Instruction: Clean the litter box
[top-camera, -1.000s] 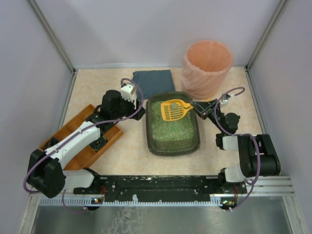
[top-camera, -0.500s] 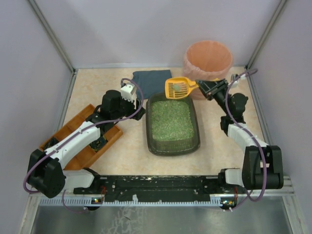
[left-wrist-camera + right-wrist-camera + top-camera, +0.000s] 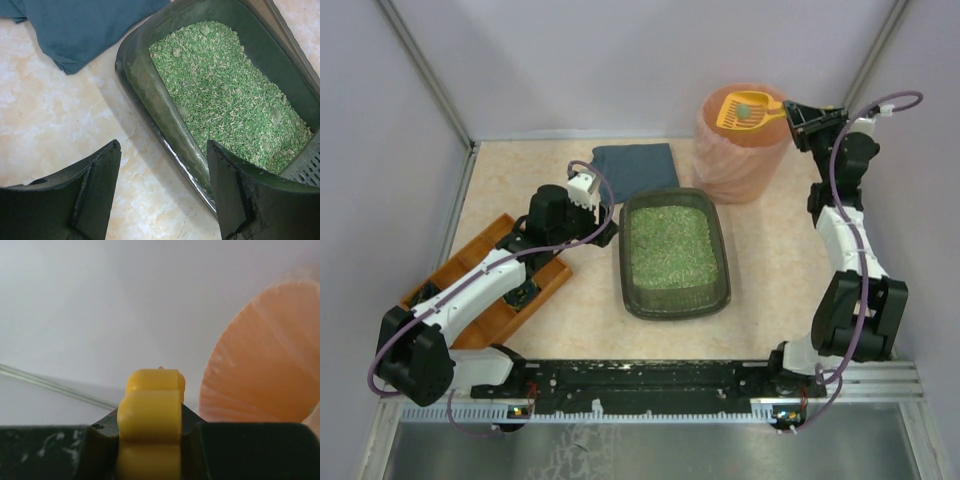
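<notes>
Over bin [image 3: 735, 165], end effector [image 3: 792, 108] around scoop [image 3: 728, 113]

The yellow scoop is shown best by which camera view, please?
Top external: the whole scoop shows, slotted head over the peach bin, handle in the right tool. The right wrist view shows only the clamped handle end; the left wrist view shows none of it.

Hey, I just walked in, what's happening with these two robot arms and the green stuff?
They are cleaning a litter box. The right gripper is shut on the handle of a yellow scoop and holds it over the open top of the peach bin, with a small greenish lump in the scoop. The left gripper is open and empty, low beside the box's left rim. A blue cloth lies behind the box.
</notes>
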Controlling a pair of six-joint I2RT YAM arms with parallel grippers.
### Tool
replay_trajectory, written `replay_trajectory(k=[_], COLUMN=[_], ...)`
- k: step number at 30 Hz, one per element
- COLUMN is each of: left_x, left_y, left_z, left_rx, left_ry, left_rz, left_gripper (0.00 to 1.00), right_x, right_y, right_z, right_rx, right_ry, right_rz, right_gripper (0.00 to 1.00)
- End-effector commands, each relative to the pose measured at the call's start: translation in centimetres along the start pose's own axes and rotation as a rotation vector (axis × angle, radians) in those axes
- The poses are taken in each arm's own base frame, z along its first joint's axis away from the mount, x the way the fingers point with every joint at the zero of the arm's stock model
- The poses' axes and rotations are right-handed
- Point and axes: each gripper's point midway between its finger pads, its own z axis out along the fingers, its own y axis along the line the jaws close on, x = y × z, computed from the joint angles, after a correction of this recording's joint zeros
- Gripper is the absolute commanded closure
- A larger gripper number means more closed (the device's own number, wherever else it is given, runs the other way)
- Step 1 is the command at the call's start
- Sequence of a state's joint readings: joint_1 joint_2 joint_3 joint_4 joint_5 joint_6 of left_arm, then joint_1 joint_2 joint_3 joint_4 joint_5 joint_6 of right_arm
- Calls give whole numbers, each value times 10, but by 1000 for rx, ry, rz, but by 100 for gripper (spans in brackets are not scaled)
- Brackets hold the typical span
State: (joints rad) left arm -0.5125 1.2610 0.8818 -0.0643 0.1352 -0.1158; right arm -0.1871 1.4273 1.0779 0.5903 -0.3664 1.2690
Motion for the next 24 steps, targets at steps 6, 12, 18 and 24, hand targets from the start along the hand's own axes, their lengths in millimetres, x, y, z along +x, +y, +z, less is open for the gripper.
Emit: replay_trajectory(k=[6, 12, 18, 24], left_x=[-9, -8, -8, -7], left_y=[0, 0, 0, 0], left_z=[-2, -1, -1, -1], left_rx=[0, 6, 6, 4], left_ry=[-13, -5, -2, 1], left_rz=[6, 2, 1, 3], left_gripper=[25, 25, 25, 25], right_x=[-55, -58, -41, -40], right_y=[-4, -10, -1, 18], right_z=[47, 74, 89, 90], right_rx=[113, 242, 331, 345], right_ry=[-78, -8, 60, 45], right_rz=[-395, -717, -990, -1092], right_gripper=[100, 100, 100, 100])
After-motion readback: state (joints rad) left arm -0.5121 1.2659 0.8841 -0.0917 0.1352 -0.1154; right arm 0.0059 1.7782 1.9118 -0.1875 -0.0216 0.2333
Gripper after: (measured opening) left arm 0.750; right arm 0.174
